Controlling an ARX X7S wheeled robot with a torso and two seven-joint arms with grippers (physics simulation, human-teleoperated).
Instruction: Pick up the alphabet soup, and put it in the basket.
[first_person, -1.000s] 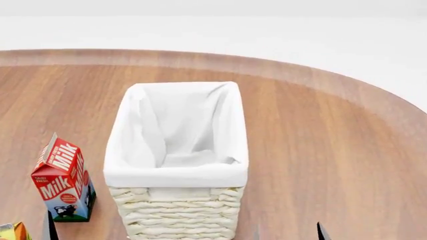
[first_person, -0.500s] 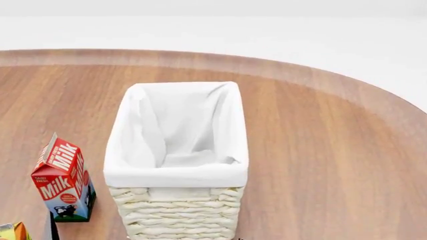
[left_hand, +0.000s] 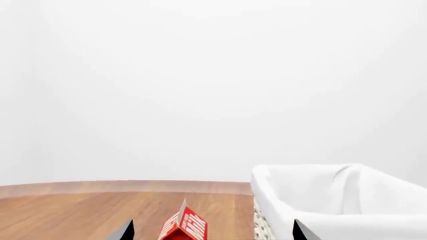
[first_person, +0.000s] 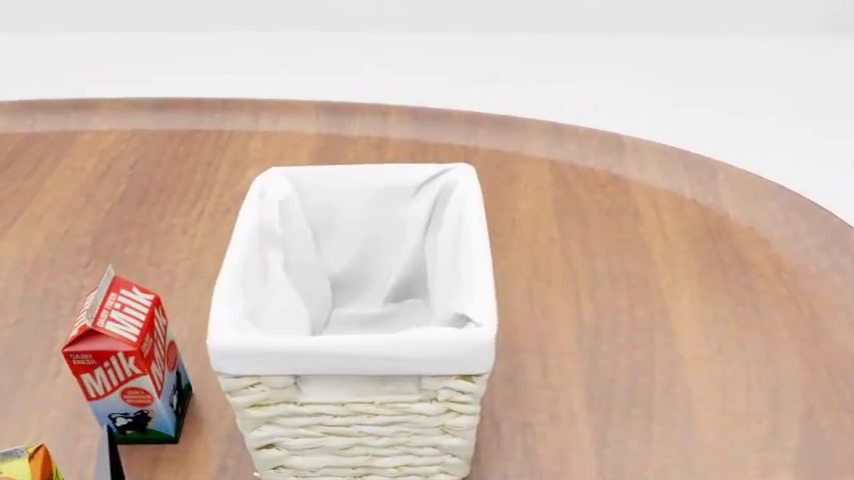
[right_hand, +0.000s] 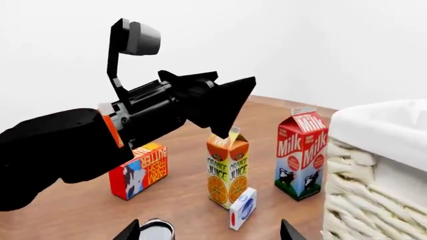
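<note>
The alphabet soup can (right_hand: 156, 231) shows only its grey lid at the lower edge of the right wrist view, just inside one fingertip of my right gripper (right_hand: 210, 234), which is open and empty. The label is hidden. The cream wicker basket (first_person: 354, 420) with its white cloth lining stands in the middle of the wooden table; it also shows in the right wrist view (right_hand: 373, 170) and the left wrist view (left_hand: 333, 200). My left gripper (left_hand: 213, 234) is open and empty, held in front of the milk carton (left_hand: 183, 229). One of its fingertips (first_person: 110, 466) shows in the head view.
A milk carton (first_person: 127, 360) stands left of the basket. An orange juice carton (right_hand: 227, 170), a butter carton (right_hand: 139, 171) and a small white box (right_hand: 241, 208) stand near it. My black left arm (right_hand: 100, 135) hangs over these cartons. The round table's rim (first_person: 641, 150) curves behind.
The right gripper's fingertip, at the bottom right of the head view a second ago, has dropped out of that view. The left fingertip, the basket and the cartons have barely moved.
</note>
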